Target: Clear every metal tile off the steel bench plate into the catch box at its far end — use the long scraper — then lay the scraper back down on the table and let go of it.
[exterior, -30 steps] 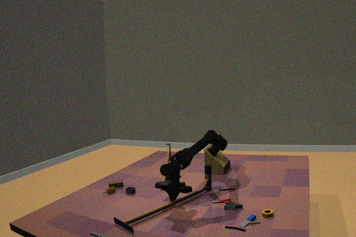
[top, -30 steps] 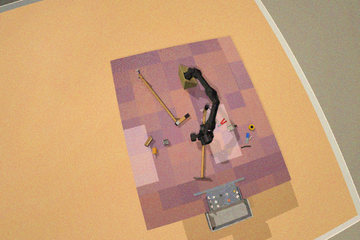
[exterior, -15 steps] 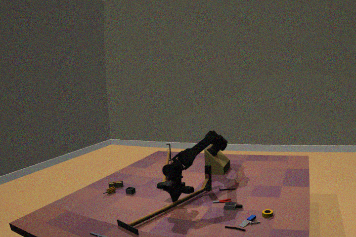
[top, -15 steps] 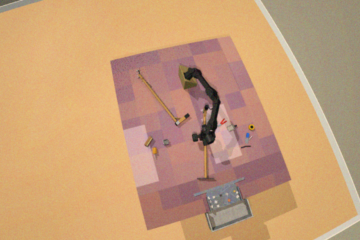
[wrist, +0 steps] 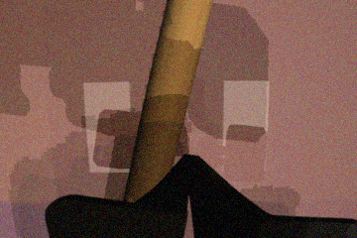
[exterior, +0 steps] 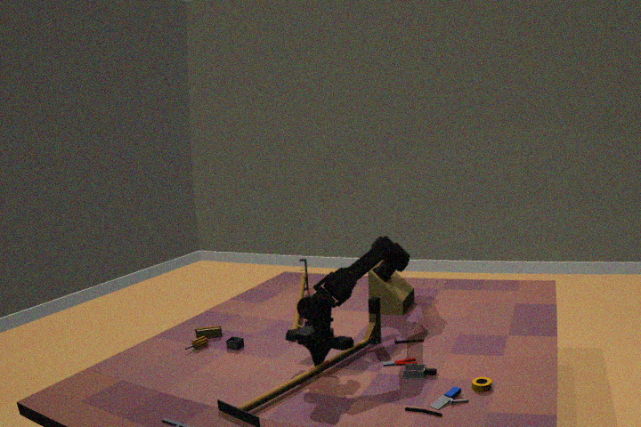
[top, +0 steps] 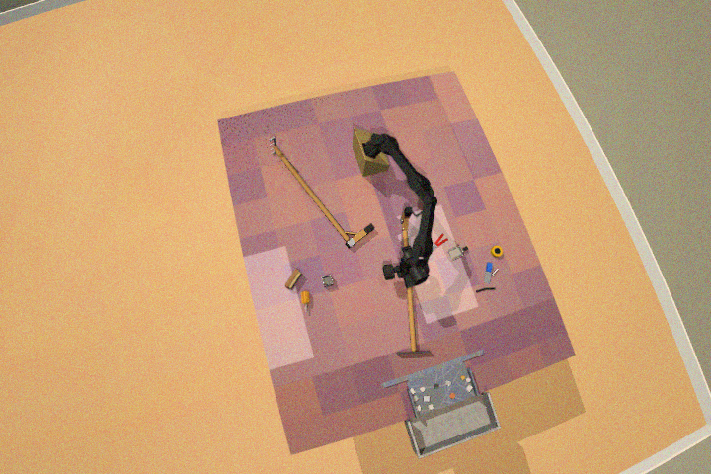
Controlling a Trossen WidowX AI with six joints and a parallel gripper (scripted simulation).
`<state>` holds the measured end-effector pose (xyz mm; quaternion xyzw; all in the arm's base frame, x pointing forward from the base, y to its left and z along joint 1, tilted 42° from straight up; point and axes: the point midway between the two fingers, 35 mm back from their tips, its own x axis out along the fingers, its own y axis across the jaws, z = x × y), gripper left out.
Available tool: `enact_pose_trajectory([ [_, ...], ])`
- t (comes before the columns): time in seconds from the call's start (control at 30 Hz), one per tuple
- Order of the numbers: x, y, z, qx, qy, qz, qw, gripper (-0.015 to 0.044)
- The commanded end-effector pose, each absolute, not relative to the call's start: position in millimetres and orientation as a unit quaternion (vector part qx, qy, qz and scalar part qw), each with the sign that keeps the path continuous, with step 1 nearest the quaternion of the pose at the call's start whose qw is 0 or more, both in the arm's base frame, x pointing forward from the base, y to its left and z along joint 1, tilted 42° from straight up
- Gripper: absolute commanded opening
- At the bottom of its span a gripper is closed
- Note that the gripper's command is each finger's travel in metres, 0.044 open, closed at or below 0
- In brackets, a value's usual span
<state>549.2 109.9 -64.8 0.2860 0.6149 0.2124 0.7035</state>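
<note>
Grey walls (exterior: 407, 131) meet in a corner beyond a tan floor (top: 116, 223) (exterior: 608, 322), on which stands a purple and pink patchwork table (top: 361, 312) (exterior: 180, 372). The jaws (top: 405, 272) (exterior: 319, 362) point down, fully closed, their tips together with nothing between them. Right beside the tips runs the yellow handle of the long scraper (top: 412, 318) (exterior: 301, 377) (wrist: 177, 64); whether they touch it I cannot tell. It lies along the table, its dark upright grip (top: 407, 212) (exterior: 375, 319) toward the arm's base and its wide blade (top: 415, 354) (exterior: 238, 413) just short of the steel plate (top: 440, 403). Small tiles (top: 426, 398), mostly white with a few orange and dark ones, are scattered over the plate, and the catch box (top: 458, 442) sits at its far end. To one side are red-handled pliers (top: 435, 244) (exterior: 405, 361), a blue-handled knife (top: 488, 269) (exterior: 452, 391) and a yellow tape roll (top: 497, 251) (exterior: 481, 384); on the other, a second long-handled tool (top: 311, 196) (exterior: 299, 302) lies well apart from the plate
</note>
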Motion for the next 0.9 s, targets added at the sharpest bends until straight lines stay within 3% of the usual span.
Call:
enact_pose_trajectory([
  [0.0,552.7,116.2,-57.2,0.286,0.611,0.215,0.706,0.0000],
  [0.87,554.7,109.8,-36.6,0.286,0.610,0.213,0.708,0.0000],
])
